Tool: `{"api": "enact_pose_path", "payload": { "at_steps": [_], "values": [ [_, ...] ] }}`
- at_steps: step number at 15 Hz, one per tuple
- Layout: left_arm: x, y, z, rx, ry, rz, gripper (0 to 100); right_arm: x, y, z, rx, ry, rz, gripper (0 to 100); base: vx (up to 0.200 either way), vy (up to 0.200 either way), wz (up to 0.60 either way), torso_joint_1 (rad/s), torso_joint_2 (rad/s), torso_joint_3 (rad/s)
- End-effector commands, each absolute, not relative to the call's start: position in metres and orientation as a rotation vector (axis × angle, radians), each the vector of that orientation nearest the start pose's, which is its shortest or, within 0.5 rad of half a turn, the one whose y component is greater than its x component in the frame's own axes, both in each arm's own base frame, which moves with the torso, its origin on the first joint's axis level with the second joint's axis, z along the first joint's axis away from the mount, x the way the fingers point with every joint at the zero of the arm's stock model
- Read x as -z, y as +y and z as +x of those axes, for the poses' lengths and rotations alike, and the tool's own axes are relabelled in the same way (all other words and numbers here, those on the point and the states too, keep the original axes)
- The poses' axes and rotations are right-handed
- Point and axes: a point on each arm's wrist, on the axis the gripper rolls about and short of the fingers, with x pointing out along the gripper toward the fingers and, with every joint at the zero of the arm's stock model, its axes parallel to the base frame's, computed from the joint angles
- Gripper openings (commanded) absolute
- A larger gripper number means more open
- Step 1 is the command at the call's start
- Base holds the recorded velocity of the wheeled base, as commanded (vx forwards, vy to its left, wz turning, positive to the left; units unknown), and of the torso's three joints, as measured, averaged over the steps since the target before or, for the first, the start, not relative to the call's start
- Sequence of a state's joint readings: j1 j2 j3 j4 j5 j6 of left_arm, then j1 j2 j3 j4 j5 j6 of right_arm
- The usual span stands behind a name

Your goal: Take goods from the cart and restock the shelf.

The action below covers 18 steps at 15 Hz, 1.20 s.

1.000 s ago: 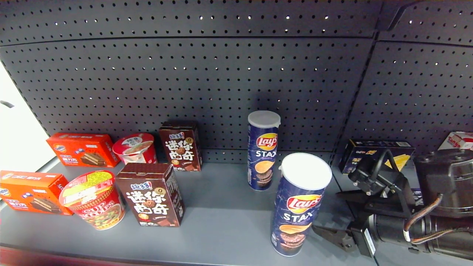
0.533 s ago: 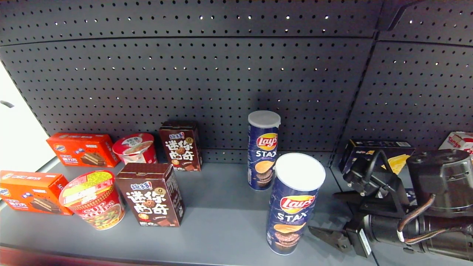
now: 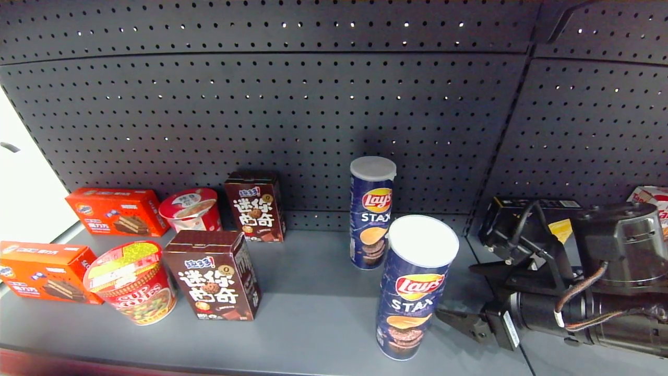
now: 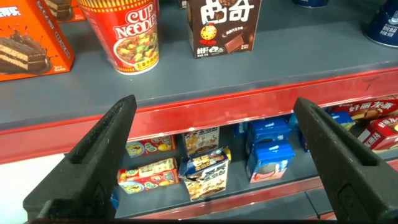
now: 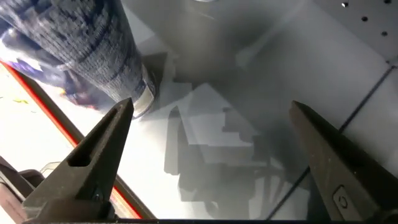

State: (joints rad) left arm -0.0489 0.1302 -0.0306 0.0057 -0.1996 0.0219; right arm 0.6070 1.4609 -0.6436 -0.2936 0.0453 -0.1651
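A dark perforated metal back panel (image 3: 261,104) rises behind the smooth grey shelf (image 3: 313,303). The left wrist view shows the shelf's red front lip (image 4: 249,102) and, beneath it, a lower shelf of small blue and yellow packets (image 4: 205,165), which the head view does not catch.

The right claw (image 3: 455,291) lies low over the shelf's right end, fingers spread wide and grasping nothing. Just beside it, at the front, stands the near chip can (image 3: 415,290), a tall upright navy cylinder with a white plastic lid. In the right wrist view its base is blurred, and it stands against the tip of one finger. The far chip can (image 3: 371,214) stands upright behind it, close to the back panel.

The left claw (image 4: 214,102) hangs in front of the shelf, released, with nothing between its black wedge-shaped fingers.

To the left stand two brown cardboard boxes (image 3: 214,277), two tapered noodle cups (image 3: 133,282) and two flat orange boxes (image 3: 44,271), each pair one behind the other. A dark box (image 3: 501,214) is partly hidden by the right arm.
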Motion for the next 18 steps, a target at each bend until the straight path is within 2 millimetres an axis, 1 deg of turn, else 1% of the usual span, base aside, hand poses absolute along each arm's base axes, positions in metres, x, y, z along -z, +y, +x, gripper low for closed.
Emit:
{"api": "enact_pose_path", "payload": {
  "at_steps": [1, 6, 18],
  "values": [
    [-0.086, -0.004, -0.015, 0.249, 0.105, 0.013, 100, -0.168, 0.138, 0.193, -0.688, 0.471, -0.309, 100, 0.0, 0.0, 0.0, 0.0, 0.0, 0.0],
    [-0.086, -0.004, -0.015, 0.249, 0.105, 0.013, 100, -0.169, 0.151, 0.202, -0.709, 0.453, -0.311, 100, 0.0, 0.0, 0.0, 0.0, 0.0, 0.0],
    [-0.086, -0.004, -0.015, 0.248, 0.105, 0.013, 100, -0.169, 0.163, 0.202, -0.746, 0.447, -0.319, 100, 0.0, 0.0, 0.0, 0.0, 0.0, 0.0]
  ]
}}
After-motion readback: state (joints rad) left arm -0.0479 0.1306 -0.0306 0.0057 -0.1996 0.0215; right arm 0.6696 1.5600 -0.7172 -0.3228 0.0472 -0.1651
